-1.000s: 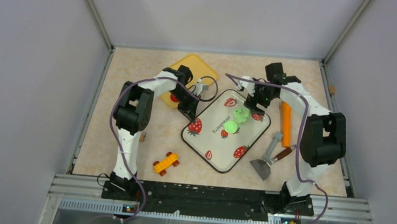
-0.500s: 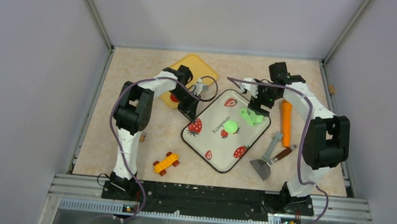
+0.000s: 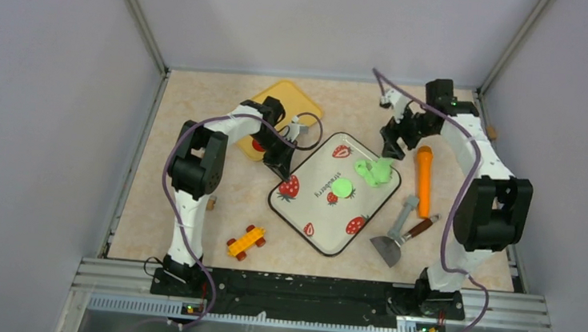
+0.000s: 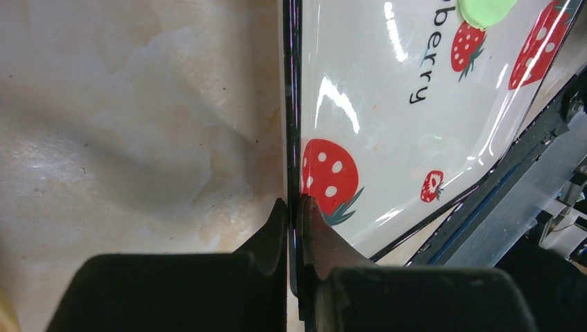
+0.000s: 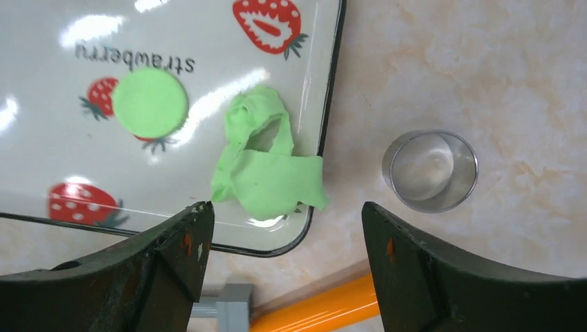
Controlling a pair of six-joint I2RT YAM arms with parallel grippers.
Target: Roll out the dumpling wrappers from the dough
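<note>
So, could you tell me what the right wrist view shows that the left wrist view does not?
Only the right wrist view shows the ragged dough at a corner of the tray, a metal ring and an orange rod on the table beside it, and the open right gripper. Only the left wrist view shows the left gripper shut on the tray's rim. Both show the tray and the round wrapper, though the left sees just its edge.
</note>
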